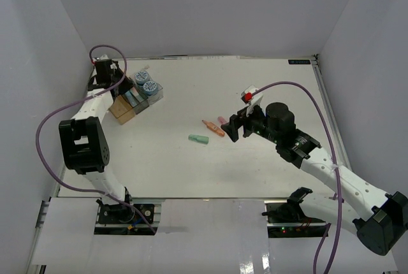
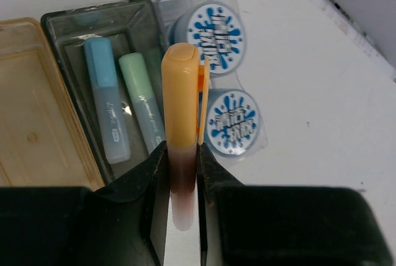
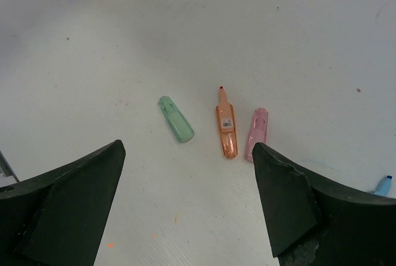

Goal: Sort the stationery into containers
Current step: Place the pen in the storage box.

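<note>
Plainly, the left gripper [image 2: 182,182] was clenched on a yellow-orange marker [image 2: 183,99], gripping its lower barrel above the smoky grey bin [image 2: 62,23], where a blue marker [image 2: 108,99] and a green marker [image 2: 141,102] already lay. The right gripper [image 3: 189,173] hung wide open over the table [image 3: 93,62], above a green stick [image 3: 176,119], an orange stick [image 3: 226,131] and a pink stick [image 3: 256,133] lying close together. These looked light, stiff and smooth, likely to roll, so a pinch across mid-barrel seemed best.

my left arm [image 1: 90,104] and right arm [image 1: 347,181] are both white links with black joint housings. a purple cable [image 1: 287,83] runs along each one. the fingers [image 3: 68,204] are plain black, and i see a small red part [image 1: 247,96] near the right wrist.
</note>
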{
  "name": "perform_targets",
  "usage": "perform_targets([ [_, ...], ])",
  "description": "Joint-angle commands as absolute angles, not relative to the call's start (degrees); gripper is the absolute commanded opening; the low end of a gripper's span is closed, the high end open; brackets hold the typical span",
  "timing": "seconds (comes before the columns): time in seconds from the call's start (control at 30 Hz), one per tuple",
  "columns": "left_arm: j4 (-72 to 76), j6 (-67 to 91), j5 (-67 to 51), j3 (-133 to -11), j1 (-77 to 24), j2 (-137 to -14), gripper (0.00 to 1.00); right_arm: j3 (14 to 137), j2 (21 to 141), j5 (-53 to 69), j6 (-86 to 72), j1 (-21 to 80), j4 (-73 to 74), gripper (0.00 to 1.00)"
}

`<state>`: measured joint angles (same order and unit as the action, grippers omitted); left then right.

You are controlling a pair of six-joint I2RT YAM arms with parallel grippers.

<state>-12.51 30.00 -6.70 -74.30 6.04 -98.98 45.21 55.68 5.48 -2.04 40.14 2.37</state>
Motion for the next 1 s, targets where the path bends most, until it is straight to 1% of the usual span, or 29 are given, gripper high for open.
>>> perform_targets([
  [0.0, -15.29, 32.26, -5.01, -78.3, 7.38, -101.59, 0.16, 44.56, 53.79, 3.17, -2.64, 40.08, -1.41, 0.9],
  [0.13, -16.08, 32.17, -4.66, -80.86, 7.56, -105.9, 0.25, 44.3, 53.61, 1.93, -2.55, 40.08, -1.32, 0.9],
  [0.17, -16.08, 32.43, -4.75, -81.12, 7.73, -107.04, 0.3, 44.21, 53.7, 1.67, -2.64, 39.99, -1.41, 0.9],
  [0.23, -16.52, 32.61, -4.83, -81.74, 7.82, -108.01, 0.34, 44.12, 53.61, 1.06, -2.55, 40.08, -1.32, 0.9],
  [0.27, -16.61, 32.61, -4.75, -81.91, 7.91, -108.1, 0.4, 44.03, 53.61, 0.88, -2.46, 40.08, -1.41, 0.9],
  [0.33, -16.7, 32.61, -4.66, -82.18, 7.91, -108.19, 0.47, 44.03, 53.96, 0.27, -2.55, 39.99, -1.41, 0.9],
  [0.37, -16.7, 32.43, -4.57, -82.26, 7.82, -108.02, 0.55, 44.12, 54.14, 0.18, -2.46, 39.99, -1.32, 0.9],
  [0.4, -17.05, 32.34, -4.66, -82.35, 7.82, -107.76, 0.58, 44.12, 54.58, 0.18, -2.63, 39.99, -1.32, 0.9],
  [0.43, -17.05, 32.26, -4.75, -82.35, 7.91, -107.23, 0.61, 44.12, 54.84, -2.26, -2.64, 40.08, -1.23, 0.9],
  [0.47, -17.31, 31.91, -4.83, -82.35, 7.82, -106.79, 0.67, 44.21, 55.02, -2.81, -2.81, 40.08, -1.23, 0.9],
  [0.57, -18.1, 31.2, -5.36, -81.83, 7.91, -104.6, 0.73, 44.12, 55.98, -6.32, -3.69, 39.82, -1.06, 0.9],
  [0.6, -18.11, 30.68, -6.06, -81.13, 7.91, -103.81, 0.77, 44.12, 56.77, -7.63, -4.47, 39.64, -0.88, 0.9],
  [0.67, -18.37, 29.97, -7.2, -80.07, 7.82, -101.7, 0.82, 44.03, 58.52, -12.38, -5.53, 38.68, -0.09, 0.9],
  [0.7, -18.37, 29.54, -8.86, -79.29, 7.91, -98.99, 0.87, 43.95, 59.23, -14.13, -6.15, 37.98, -0.09, 0.9],
  [0.77, -18.2, 29.1, -11.06, -76.3, 7.91, -95.82, 0.92, 43.86, 62.03, -16.52, -8.6, 34.83, 2.8, 0.92],
  [0.8, -18.19, 28.22, -13.16, -75.25, 7.82, -92.41, 0.98, 43.86, 62.92, -16.78, -9.74, 33.41, 3.25, 0.92],
  [0.9, -16.97, 26.55, -16.95, -69.45, 7.65, -85.55, 0.98, 43.16, 67.05, -17.4, -14.14, 27.96, 3.6, 0.96],
  [0.93, -16.35, 24.54, -19.83, -67.78, 7.39, -83.78, 0.98, 43.15, 68.45, -18.01, -14.67, 26.91, 3.52, 0.97],
  [0.97, -14.78, 23.3, -21.26, -64.11, 6.86, -82.19, 0.98, 43.15, 71.16, -18.71, -15.63, 25.33, 3.52, 0.98],
])
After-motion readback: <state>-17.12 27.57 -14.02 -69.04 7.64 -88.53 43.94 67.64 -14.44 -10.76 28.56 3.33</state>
